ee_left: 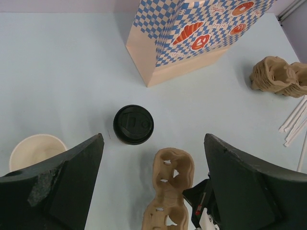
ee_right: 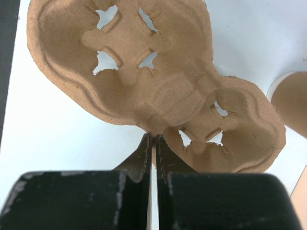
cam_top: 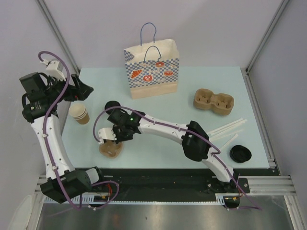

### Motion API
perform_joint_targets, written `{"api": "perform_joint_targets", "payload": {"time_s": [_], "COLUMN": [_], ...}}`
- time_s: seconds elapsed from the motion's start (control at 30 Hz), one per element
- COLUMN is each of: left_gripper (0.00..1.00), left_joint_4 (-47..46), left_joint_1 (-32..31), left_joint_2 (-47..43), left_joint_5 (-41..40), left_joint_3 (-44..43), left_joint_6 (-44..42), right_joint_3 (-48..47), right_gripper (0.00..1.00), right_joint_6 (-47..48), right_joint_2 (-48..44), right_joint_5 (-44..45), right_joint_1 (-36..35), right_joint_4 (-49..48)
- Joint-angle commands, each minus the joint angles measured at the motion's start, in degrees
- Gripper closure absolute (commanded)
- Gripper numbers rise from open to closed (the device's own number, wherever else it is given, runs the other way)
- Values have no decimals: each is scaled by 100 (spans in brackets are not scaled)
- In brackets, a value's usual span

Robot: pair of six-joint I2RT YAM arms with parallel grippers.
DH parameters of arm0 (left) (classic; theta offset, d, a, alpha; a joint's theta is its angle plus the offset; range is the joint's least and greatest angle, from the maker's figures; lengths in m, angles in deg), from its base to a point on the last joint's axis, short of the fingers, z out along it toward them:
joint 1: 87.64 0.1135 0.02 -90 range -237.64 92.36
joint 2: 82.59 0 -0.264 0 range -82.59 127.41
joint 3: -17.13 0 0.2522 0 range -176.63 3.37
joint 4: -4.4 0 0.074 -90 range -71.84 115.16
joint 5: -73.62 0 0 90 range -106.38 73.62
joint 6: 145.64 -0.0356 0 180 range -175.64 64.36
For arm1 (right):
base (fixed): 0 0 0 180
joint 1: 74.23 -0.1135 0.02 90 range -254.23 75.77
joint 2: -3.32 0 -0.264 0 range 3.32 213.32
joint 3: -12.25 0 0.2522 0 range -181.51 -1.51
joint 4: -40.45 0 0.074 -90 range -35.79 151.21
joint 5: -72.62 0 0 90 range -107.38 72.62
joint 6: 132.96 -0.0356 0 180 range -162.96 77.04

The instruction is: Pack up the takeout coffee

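The coffee (ee_left: 133, 124) is not yet in the carrier (ee_right: 163, 96) or the bag (cam_top: 152, 72). The right gripper (ee_right: 152, 139) pinches the carrier; the left gripper (ee_left: 153, 139) gapes, empty.

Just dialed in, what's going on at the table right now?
The right gripper has its jaws shut on the rim of a pulp cup carrier at the near left of the table. The left gripper hovers above with its jaws wide open, holding nothing. The takeout coffee stands lidded between the carrier and the paper bag, not yet packed.
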Motion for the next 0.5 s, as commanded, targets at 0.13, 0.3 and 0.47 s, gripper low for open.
{"api": "perform_joint_targets", "payload": {"time_s": [0.13,0.3,0.47], "left_gripper": [8,8,7], "left_joint_4": [27,98,124], "left_joint_1": [195,203,203], "left_joint_2": [-71,-97,-123], "left_joint_5": [381,459,565], "left_joint_3": [145,216,181], "left_joint_6": [-181,-252,-225], "right_joint_3": [-531,-514,-583], "right_gripper": [100,56,27], "right_joint_6": [236,25,-221], "right_joint_2": [385,377,-80], "right_joint_5": [-32,240,329], "right_joint_1": [43,17,34], "right_joint_4": [-297,-227,-139]}}
